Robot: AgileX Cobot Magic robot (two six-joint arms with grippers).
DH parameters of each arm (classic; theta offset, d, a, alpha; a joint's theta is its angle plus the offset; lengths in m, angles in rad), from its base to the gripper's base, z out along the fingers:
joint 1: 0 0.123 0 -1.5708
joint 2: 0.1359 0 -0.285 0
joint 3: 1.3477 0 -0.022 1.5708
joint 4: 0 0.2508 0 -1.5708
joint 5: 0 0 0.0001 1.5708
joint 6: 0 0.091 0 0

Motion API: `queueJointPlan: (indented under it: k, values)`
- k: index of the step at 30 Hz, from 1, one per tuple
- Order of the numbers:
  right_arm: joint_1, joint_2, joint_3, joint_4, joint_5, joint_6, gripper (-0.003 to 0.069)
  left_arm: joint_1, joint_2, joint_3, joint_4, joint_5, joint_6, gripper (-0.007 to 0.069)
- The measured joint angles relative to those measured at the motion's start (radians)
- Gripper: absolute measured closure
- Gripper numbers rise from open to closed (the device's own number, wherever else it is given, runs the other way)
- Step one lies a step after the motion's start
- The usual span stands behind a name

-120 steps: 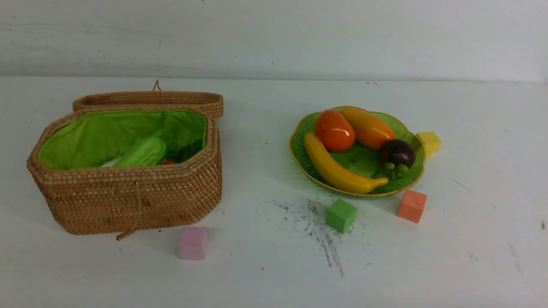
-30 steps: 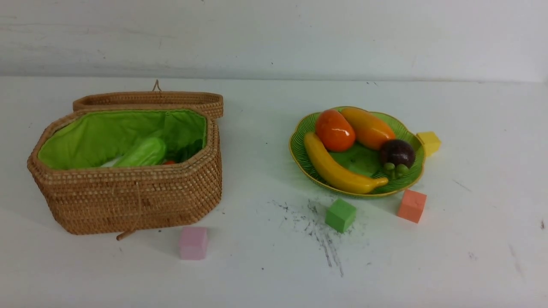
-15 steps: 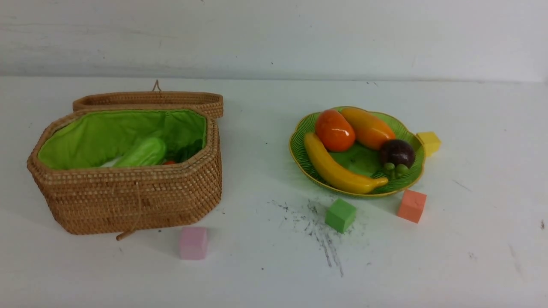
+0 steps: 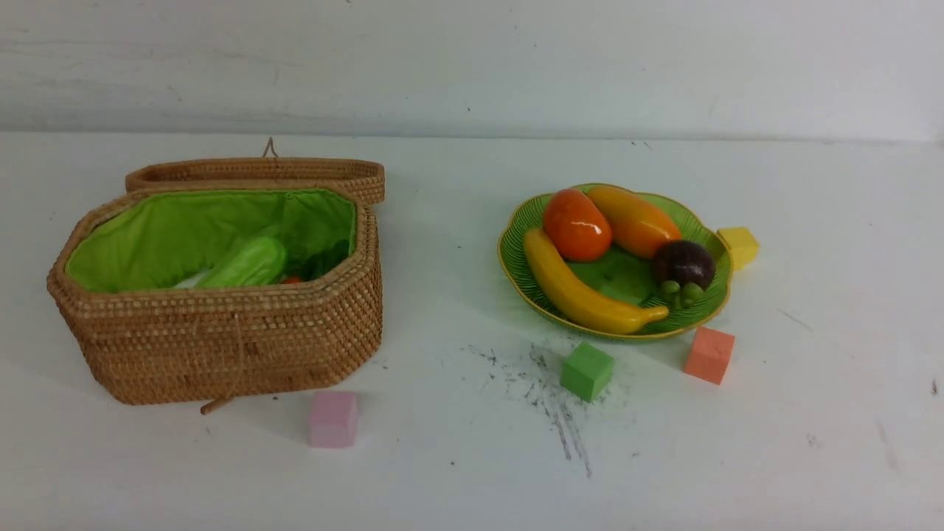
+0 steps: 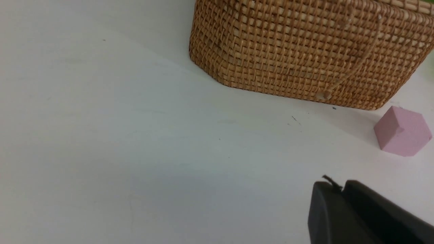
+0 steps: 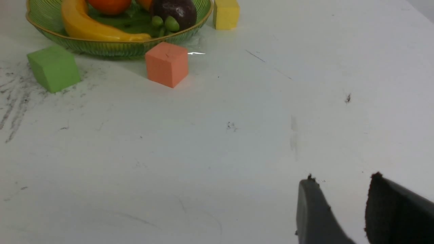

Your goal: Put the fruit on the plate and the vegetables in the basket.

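The green plate (image 4: 520,228) holds the fruit: a yellow banana (image 4: 575,291), an orange persimmon (image 4: 577,225), a mango (image 4: 634,220) and a dark mangosteen (image 4: 686,264). The wicker basket (image 4: 214,343) stands with its lid back; a light green gourd (image 4: 247,264) lies inside with a bit of orange beside it. Neither arm shows in the front view. My left gripper (image 5: 339,185) is shut and empty, raised over the table, well short of the basket. My right gripper (image 6: 342,179) is open and empty, well short of the plate (image 6: 112,47).
Foam cubes lie around: pink (image 4: 333,419) in front of the basket, green (image 4: 586,370) and salmon (image 4: 709,355) in front of the plate, yellow (image 4: 740,245) at its right. Dark scuff marks (image 4: 549,402) streak the table. The lid (image 4: 258,173) lies behind the basket.
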Motion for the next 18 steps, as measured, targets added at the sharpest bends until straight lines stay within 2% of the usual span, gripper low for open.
queueJointPlan:
  k: [18]
  values:
    - [0.000,0.000,0.000,0.000,0.000,0.000,0.0419,0.000,0.000,0.000,0.000,0.000,0.000,0.0556]
